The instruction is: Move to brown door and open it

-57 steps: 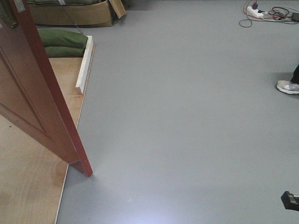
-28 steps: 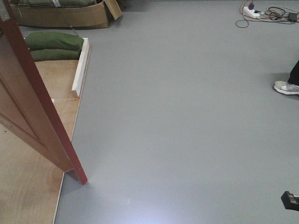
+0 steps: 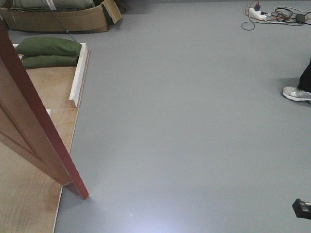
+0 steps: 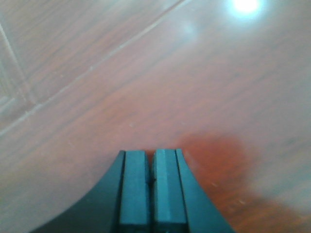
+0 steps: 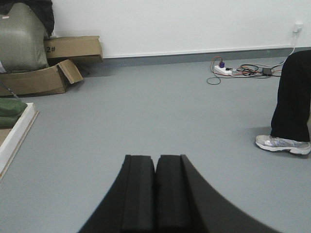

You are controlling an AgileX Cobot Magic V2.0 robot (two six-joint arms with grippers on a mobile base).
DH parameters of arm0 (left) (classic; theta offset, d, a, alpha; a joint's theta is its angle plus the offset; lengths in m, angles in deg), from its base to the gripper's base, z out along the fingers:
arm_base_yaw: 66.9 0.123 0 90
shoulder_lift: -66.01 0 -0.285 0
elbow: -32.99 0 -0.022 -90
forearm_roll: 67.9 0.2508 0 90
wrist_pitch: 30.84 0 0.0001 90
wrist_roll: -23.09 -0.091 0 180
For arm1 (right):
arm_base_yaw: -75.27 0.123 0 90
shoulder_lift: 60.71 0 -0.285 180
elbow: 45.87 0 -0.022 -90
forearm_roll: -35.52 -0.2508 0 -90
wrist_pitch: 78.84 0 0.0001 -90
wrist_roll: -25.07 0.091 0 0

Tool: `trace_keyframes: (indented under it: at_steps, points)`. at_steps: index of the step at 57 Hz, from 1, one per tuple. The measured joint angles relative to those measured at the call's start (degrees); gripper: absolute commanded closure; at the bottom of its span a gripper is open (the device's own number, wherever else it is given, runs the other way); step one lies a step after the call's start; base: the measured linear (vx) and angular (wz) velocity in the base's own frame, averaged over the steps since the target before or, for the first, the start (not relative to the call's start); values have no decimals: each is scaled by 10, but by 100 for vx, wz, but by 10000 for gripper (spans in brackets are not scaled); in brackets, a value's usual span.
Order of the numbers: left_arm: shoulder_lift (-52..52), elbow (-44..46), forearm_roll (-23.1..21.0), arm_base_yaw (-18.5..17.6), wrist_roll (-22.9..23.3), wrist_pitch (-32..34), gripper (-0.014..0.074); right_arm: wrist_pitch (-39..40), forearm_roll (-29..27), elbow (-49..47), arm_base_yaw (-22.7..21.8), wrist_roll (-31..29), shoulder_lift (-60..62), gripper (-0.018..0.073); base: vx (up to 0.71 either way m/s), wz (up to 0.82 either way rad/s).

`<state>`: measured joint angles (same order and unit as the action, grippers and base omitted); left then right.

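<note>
The brown door (image 3: 29,131) stands swung open at the left of the front view, its bottom corner resting near the edge of the plywood floor panel. Its glossy reddish surface (image 4: 160,82) fills the left wrist view, with panel moulding lines at upper left. My left gripper (image 4: 151,154) is shut, empty, and very close to the door face. My right gripper (image 5: 156,159) is shut with nothing in it and points out over the grey floor. The handle and keys are out of view.
A pale plywood floor panel (image 3: 29,204) lies left, edged by a white strip (image 3: 77,75). Green bags (image 3: 46,51) and cardboard boxes (image 3: 58,19) sit at the back left. A person's shoe (image 3: 296,93) and a power strip with cables (image 3: 262,12) are at right.
The view has shifted: the door's bottom corner has slid left and down in the frame, and the bags, boxes and white strip have moved left and lower. More grey floor shows.
</note>
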<state>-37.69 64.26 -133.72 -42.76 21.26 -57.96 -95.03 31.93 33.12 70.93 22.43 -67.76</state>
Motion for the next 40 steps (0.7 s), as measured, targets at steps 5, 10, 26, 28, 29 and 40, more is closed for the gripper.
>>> trace_keyframes:
  at_steps: [5, 10, 26, 28, 29, 40]
  points:
    - [0, -1, 0, -1, 0, -8, 600, 0, 0, 0, 0, 0, 0, 559, 9, 1]
    - [-1, -1, 0, -1, 0, -11, 600, 0, 0, 0, 0, 0, 0, 559, 10, -1]
    - [-1, -1, 0, -1, 0, -10, 600, 0, 0, 0, 0, 0, 0, 559, 11, -1]
    - [-1, -1, 0, -1, 0, -10, 600, 0, 0, 0, 0, 0, 0, 559, 12, 0]
    - [-1, -1, 0, -1, 0, -10, 600, 0, 0, 0, 0, 0, 0, 559, 12, -1]
    - [-1, -1, 0, -1, 0, -11, 600, 0, 0, 0, 0, 0, 0, 559, 13, -1]
